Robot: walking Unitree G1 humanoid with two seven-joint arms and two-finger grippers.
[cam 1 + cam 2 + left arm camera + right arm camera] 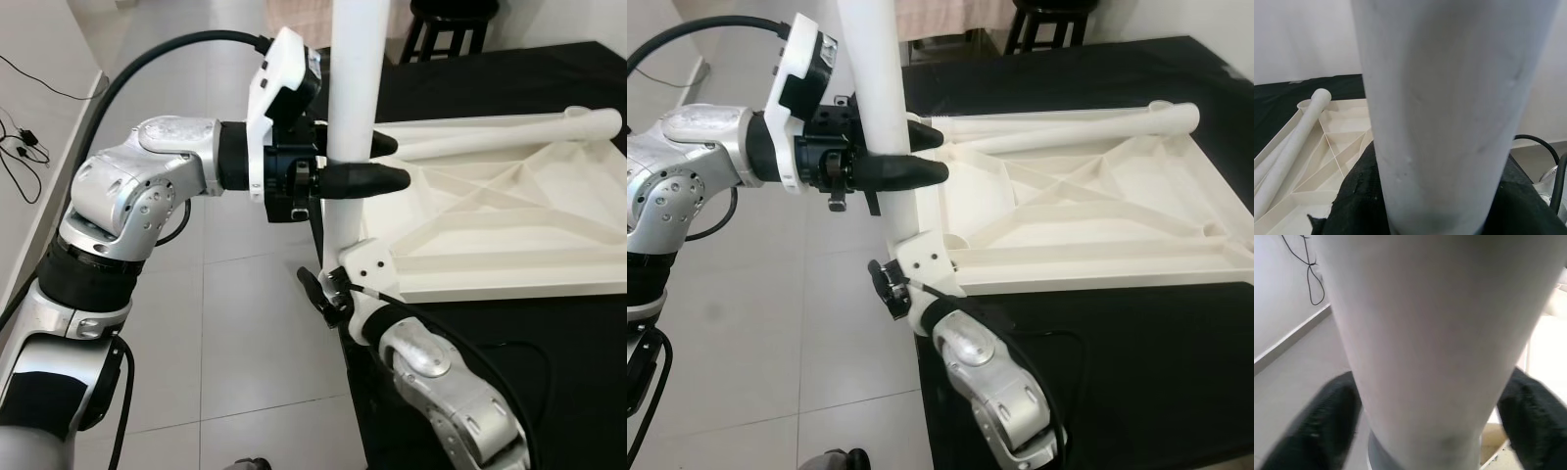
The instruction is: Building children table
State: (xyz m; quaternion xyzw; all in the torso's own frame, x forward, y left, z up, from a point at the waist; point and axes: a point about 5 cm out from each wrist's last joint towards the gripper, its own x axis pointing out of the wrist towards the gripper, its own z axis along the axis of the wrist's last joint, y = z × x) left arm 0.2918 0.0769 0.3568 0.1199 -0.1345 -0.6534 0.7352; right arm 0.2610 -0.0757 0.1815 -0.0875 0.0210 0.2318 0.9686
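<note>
Reaching in from the left of the frame, the left gripper [384, 163] clenches its jaws on the upright white table leg [353, 88] at center top. The right gripper [328, 294] holds its open jaws around the same leg lower down, from the bottom. The upturned ribbed tabletop [509, 220] lies on the black desk [549, 372], another leg [509, 132] resting across it.

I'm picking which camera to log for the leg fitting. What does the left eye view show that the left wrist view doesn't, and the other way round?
Left eye view alone: the left gripper closed around the upright white leg, the right gripper low at the leg's base by the tabletop's corner, tiled floor, a dark stool.

Left wrist view alone: the leg's surface close up, with small dents.

Both: the upturned ribbed tabletop on black cloth, and a second leg lying across it.
</note>
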